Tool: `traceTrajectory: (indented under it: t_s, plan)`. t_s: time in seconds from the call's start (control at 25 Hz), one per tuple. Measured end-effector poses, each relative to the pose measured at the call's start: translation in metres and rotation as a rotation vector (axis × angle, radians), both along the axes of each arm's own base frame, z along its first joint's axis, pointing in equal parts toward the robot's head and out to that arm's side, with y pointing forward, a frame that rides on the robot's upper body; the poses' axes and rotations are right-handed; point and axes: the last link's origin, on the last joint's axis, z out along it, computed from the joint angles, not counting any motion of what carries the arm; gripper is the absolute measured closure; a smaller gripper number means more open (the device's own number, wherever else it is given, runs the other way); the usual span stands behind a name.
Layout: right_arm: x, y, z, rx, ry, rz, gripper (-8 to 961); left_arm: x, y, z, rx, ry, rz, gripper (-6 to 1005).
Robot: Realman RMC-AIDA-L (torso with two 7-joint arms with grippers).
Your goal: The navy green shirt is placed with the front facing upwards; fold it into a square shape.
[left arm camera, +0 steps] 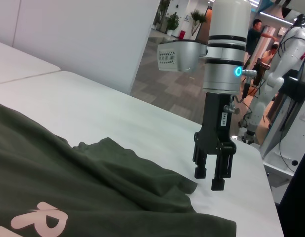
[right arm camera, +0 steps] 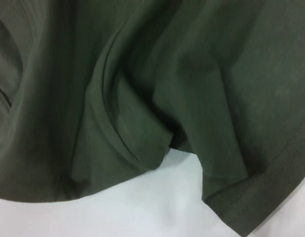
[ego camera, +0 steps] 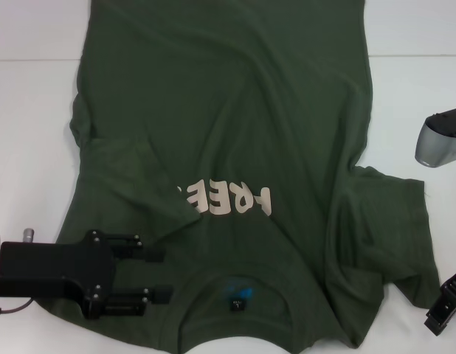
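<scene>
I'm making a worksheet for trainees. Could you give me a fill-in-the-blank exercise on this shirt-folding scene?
1. The pale lettering printed on the navy green shirt is partly covered by the shirt's folded-over ____.
2. The left gripper hovers over the shirt with its fingers ____.
3. The right gripper hangs above the white ____ beside the shirt's other sleeve.

Missing words: sleeve; open; table
</scene>
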Motion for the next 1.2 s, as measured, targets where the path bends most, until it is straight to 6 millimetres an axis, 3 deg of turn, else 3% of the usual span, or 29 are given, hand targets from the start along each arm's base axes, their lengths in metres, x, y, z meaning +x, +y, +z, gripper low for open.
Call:
traceTrajectory:
  t_s: [1.2]
  plan:
    - [-0.0021, 0.0097, -0.0088, 0.009, 0.043, 0.075, 262, -0.0025, -0.0039, -0.0021, -0.006, -0.002, 0.014, 350]
